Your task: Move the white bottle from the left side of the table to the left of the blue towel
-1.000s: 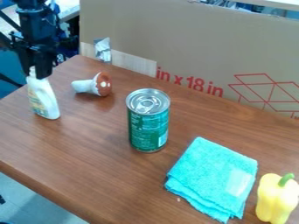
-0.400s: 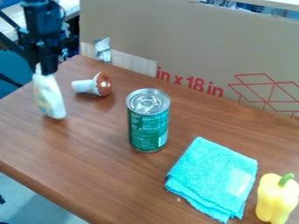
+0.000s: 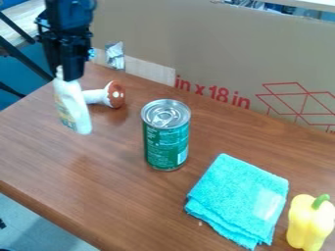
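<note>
Bottle (image 3: 74, 107) is clamped at its top by the gripper (image 3: 70, 74); by a swing from that narrow hold, the toy mushroom (image 3: 115, 94) could be knocked.

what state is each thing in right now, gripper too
gripper: closed on the bottle's top
white bottle: held off the table, slightly tilted
toy mushroom: lying on its side
green can: upright, lid sealed, tab flat
turquoise cloth: folded, lying flat
yellow pepper: whole, upright, stem on top
</note>
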Motion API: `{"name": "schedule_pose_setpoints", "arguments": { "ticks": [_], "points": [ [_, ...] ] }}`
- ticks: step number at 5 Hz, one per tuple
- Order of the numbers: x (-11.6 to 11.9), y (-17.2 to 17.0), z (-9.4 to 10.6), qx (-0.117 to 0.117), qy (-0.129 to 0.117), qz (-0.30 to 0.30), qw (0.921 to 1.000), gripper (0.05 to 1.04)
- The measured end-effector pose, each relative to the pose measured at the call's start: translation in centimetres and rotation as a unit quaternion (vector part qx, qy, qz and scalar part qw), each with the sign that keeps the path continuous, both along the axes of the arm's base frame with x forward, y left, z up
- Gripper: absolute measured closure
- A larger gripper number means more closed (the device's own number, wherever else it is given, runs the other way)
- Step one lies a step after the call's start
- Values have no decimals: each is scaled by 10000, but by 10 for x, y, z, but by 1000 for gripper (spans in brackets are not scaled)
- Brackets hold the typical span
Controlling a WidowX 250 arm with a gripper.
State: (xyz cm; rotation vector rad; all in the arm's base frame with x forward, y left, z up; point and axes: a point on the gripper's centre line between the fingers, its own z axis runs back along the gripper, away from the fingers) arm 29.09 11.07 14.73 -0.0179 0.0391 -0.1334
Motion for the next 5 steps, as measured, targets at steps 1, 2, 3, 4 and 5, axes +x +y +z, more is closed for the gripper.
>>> {"name": "schedule_pose_setpoints", "arguments": {
  "ticks": [1,2,3,4,5],
  "points": [
    [-14,-39,-2,-62,4,-462,9989,697],
    [-30,-77,-24,-355,310,-908,9948,697],
    [-32,-113,-31,-383,362,-1540,9867,697],
    [-36,-136,-33,-380,404,-1833,9815,697],
    [-38,-149,-29,-207,370,-1924,9804,697]
  ]
}}
